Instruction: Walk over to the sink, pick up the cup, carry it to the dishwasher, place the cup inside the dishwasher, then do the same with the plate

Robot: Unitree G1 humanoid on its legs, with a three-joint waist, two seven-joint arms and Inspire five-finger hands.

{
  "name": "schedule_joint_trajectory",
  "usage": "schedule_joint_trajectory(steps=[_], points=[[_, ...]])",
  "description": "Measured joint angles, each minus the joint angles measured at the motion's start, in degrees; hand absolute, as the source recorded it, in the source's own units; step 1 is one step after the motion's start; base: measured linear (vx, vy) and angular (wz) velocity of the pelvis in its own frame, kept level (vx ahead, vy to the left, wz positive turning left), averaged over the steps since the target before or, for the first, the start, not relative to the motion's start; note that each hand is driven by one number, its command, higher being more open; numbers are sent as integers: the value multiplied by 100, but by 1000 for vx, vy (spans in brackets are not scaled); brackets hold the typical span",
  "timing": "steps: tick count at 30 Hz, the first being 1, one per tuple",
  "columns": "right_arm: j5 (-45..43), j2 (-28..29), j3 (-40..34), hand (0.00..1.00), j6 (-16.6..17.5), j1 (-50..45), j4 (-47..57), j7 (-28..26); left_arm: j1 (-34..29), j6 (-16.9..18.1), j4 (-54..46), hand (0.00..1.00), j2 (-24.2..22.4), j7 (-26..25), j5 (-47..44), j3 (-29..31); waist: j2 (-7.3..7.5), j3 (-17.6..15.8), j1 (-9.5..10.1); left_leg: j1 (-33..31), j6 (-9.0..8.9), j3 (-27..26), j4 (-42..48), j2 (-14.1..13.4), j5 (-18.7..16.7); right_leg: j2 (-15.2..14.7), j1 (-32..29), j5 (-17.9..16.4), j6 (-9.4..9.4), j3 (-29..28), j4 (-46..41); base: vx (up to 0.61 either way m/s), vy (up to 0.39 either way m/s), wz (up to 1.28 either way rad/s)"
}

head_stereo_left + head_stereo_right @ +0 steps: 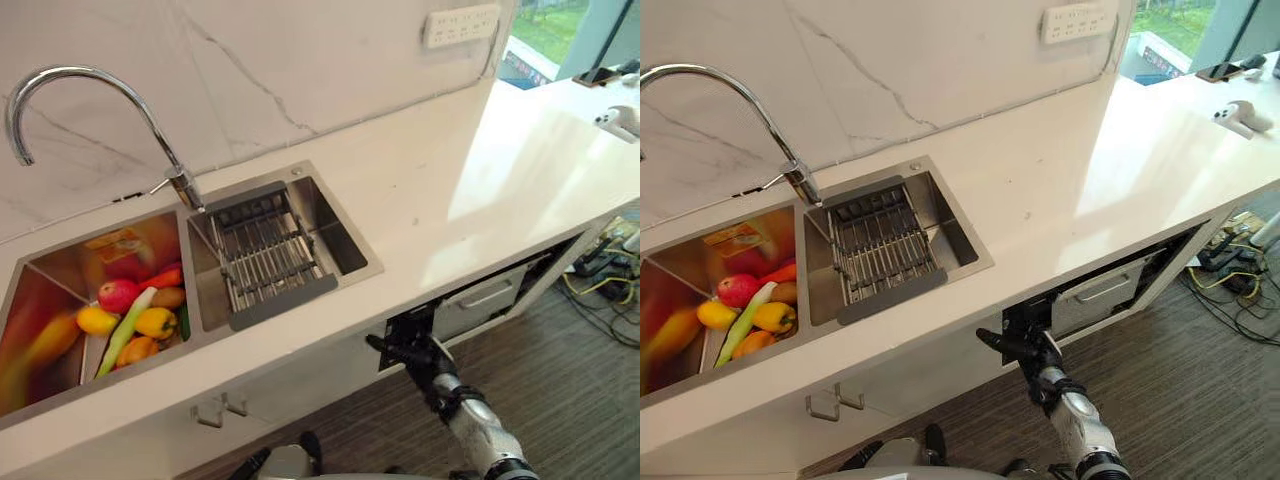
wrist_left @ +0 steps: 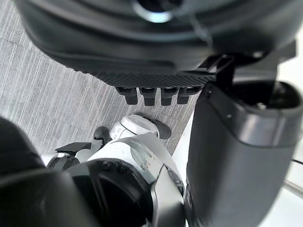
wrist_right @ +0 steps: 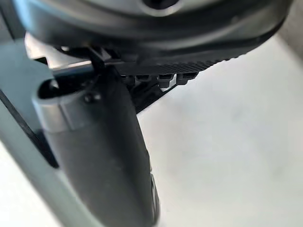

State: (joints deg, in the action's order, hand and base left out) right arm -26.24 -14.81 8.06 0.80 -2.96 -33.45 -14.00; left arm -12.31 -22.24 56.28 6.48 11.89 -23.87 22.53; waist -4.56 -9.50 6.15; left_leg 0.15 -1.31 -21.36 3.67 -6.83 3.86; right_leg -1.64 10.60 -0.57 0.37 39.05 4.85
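Your right hand (image 1: 412,350) hangs just under the counter's (image 1: 470,190) front edge, fingers loose and empty. The left hand (image 2: 156,78) is low over the floor, likewise slack.

The sink (image 1: 300,175) holds fruit (image 1: 130,310) in one basin and a rack (image 1: 265,255) in the other. Where the cup and plate are, you cannot tell (already stowed, or somewhere else), so find them before reaching.

A drawer (image 1: 485,297) stands out beneath the front edge, perhaps the dishwasher. Beyond the sink, mind the tap (image 1: 90,85). The counter towards the far right corner gives open room.
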Motion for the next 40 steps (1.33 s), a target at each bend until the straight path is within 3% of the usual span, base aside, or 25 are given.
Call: schedule_joint_trajectory(steps=[5, 13, 16, 21, 26, 28, 31, 33, 34, 35, 36, 37, 38, 39, 40], points=[[1232, -10, -180, 100, 80, -576, -99, -161, -11, 1, 167, 100, 37, 9, -374, -39, 91, 31, -40, 11, 2, -158, 57, -14, -96, -39, -72, 11, 15, -160, -43, 73, 70, -16], [945, 115, -2312, 100, 63, -729, -1560, 540, -17, -272, 321, 100, 203, 602, -1119, -67, 264, 6, -223, 132, -14, -553, 517, -182, -463, -75, -40, 35, 12, -600, -146, 58, 68, -28], [956, 145, -2388, 100, 24, -881, -1871, 507, -13, -271, 418, 100, 281, 697, -1168, -66, 273, -8, -260, 43, -39, -566, 1011, -358, -726, -25, 58, 32, -1, -643, -152, 43, 47, -11], [1337, 396, -2218, 100, -215, -688, -2229, 171, -27, -216, 512, 100, 267, 823, -1461, -42, 195, -34, -240, -76, -23, -551, 1349, -428, -830, -54, 60, -42, -17, -562, -192, -28, 69, 7], [1174, 468, -2357, 100, -347, -420, -2596, 195, -6, -223, 678, 100, 132, 821, -1712, 18, 196, -29, -171, -126, 175, -407, 1489, -207, -977, -308, 45, 33, 103, -167, -201, -26, 123, 34], [1241, 520, -2345, 100, -436, -376, -2623, 175, -21, -251, 715, 100, 105, 855, -1516, 73, 214, 15, -122, 147, 126, -238, 609, 144, -785, -436, 8, 115, 256, -117, -133, 17, 186, 22], [1208, 640, -2300, 100, -615, -383, -2685, 211, -9, -51, 714, 100, 101, 875, -1120, 57, 274, 114, -112, 361, 260, -179, 24, 469, -646, -644, 9, 142, 385, 33, -207, 70, 164, 20], [1157, 657, -2282, 100, -653, -478, -2679, 296, -16, 275, 679, 100, 72, 777, -719, -38, 309, 230, -214, 465, 280, 60, -335, 697, -647, -975, -153, -147, 597, 243, -833, 99, 139, 52], [1096, 625, -2288, 100, -632, -500, -2603, 322, -6, 449, 628, 100, 31, 743, -493, -83, 330, 310, -295, 479, 282, 158, -475, 800, -646, -1301, -390, -377, 636, 325, -1597, 168, 201, 60], [960, 489, -2311, 100, -607, -453, -2538, 387, 60, 587, 600, 100, 30, 683, -267, -316, 316, 341, -319, 487, 353, 258, -509, 860, -590, -1906, -980, -565, 573, 103, -3282, 196, 230, 62], [940, 470, -2353, 100, -592, -415, -2540, 415, 79, 592, 559, 100, 65, 683, -195, -399, 336, 335, -327, 490, 427, 347, -443, 864, -529, -2089, -1178, -507, 473, -70, -3856, 213, 182, 67], [885, 499, -2376, 100, -511, -375, -2582, 512, 121, 585, 469, 100, 188, 686, -171, -568, 405, 286, -341, 567, 487, 523, -269, 902, -619, -2336, -1415, -354, 241, -459, -4653, 211, 42, 93], [763, 621, -2430, 100, -415, -396, -2624, 605, 155, 610, 373, 100, 271, 676, -149, -760, 526, 261, -415, 621, 550, 815, -103, 889, -683, -2315, -1480, -495, 265, -849, -4982, 236, -6, 104], [734, 673, -2459, 100, -386, -402, -2629, 653, 166, 639, 346, 100, 289, 634, -109, -845, 538, 254, -431, 647, 546, 939, -60, 856, -707, -2232, -1480, -656, 292, -1015, -4985, 255, -77, 116], [725, 757, -2517, 100, -364, -400, -2701, 715, 172, 626, 284, 100, 330, 602, -92, -966, 499, 251, -463, 664, 501, 1175, 9, 753, -743, -1923, -1488, -913, 319, -1361, -4658, 156, -57, 66]])
